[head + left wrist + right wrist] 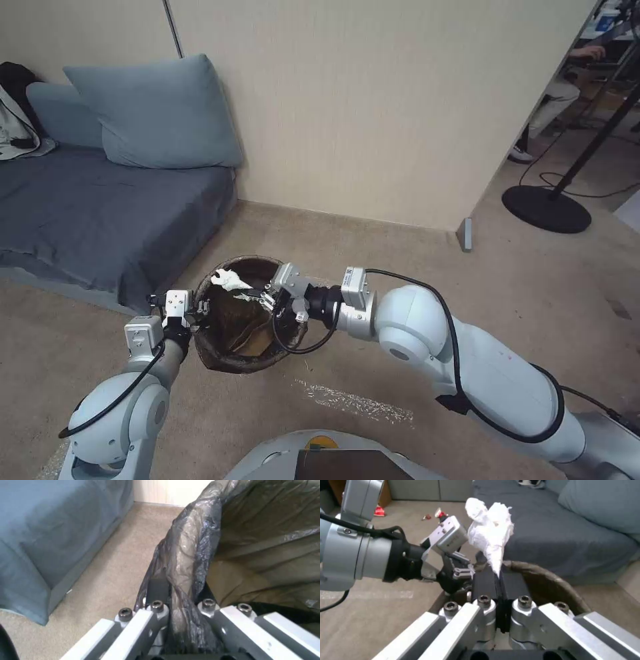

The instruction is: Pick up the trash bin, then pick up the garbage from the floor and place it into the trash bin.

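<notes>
Brown-black crinkled bag plastic is folded over the rim of the trash bin (230,363), and the bin is held up off the carpet floor (413,313), just in front of the grey bed (100,213). The rim on the bed side of the bin is gripped by the left hand (200,308). In the left wrist view, the bag and rim (186,555) are seen pinched between the two fingers (156,590) of that hand, so it is clenched on the bin. The right hand (257,293) is held over the open top of the bin, reaching in from the side away from the bed. A white crumpled scrap (227,280) is held in it, right above the inside of the bin. In the right wrist view, the black pads (483,582) are shut tight together on the thin end of the scrap (490,532), and the rest of it sticks out past the tips. Beyond the bin, small red bits (379,511) are seen lying on the floor in that same view. A big blue-grey pillow (160,113) is leaned on the bed, against the wall behind the bin.
</notes>
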### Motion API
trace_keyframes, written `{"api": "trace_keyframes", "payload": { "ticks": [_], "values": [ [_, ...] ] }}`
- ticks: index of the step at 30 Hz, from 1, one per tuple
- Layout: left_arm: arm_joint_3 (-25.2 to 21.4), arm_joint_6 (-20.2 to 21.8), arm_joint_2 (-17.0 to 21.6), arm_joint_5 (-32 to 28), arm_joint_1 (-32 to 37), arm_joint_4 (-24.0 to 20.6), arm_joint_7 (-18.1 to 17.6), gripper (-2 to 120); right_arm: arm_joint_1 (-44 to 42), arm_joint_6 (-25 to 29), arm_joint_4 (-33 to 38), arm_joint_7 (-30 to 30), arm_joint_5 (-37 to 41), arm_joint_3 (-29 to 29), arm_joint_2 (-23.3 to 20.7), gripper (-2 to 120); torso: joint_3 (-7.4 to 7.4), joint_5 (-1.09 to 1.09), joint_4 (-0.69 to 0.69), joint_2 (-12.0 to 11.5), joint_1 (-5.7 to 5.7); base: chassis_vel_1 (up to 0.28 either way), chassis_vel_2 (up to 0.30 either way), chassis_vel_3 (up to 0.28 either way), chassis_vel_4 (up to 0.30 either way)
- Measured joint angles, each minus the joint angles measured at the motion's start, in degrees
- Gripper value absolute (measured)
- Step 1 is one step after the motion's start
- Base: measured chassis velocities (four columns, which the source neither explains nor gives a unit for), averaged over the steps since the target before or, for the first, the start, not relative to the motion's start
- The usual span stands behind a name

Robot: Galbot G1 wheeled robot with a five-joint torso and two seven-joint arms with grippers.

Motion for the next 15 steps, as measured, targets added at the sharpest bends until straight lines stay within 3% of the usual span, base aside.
{"api": "trace_keyframes", "payload": {
  "ticks": [15],
  "values": [
    [-0.15, -0.01, -0.07, -0.34, -0.09, -0.13, 0.02, 4, -4.88, -0.07, 0.09, -0.51, -0.15, 2.18, -1.97, 0, 0.00, 0.01, 0.00, 0.00, 0.00, 0.000, 0.000, 0.000, 0.000]
  ]
}}
